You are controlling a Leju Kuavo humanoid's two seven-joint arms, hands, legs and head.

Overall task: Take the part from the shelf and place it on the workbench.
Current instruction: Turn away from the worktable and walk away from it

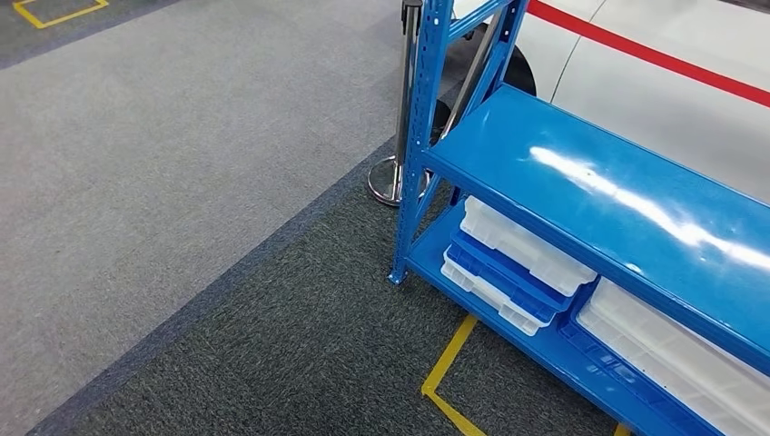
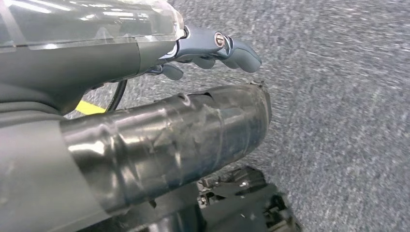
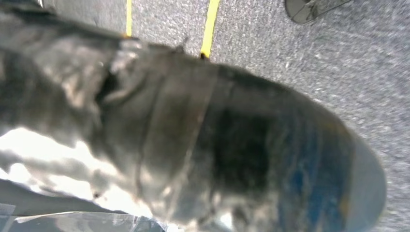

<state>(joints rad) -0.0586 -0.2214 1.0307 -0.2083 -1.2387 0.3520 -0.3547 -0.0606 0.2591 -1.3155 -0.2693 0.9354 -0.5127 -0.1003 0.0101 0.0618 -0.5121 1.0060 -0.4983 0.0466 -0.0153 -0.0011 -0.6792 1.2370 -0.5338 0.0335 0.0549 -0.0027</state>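
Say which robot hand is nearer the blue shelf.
Probably right. The blue shelf stands on the robot's right; the right robot hand hangs near the stanchion base beside it, the left robot hand over carpet.

My left hand (image 2: 193,53) hangs above the grey carpet (image 2: 338,121), palm empty. My fingers (image 2: 237,50) curl slightly inward yet stay apart from the thick taped thumb (image 2: 193,140), which lies long beneath them and points out over the carpet. Nothing sits between thumb and fingers. My right hand (image 3: 217,145) also hangs over the carpet, seen very close and blurred: its tape-wrapped thumb bulks across the wrist view, and I cannot tell how its fingers lie or whether they close on anything.
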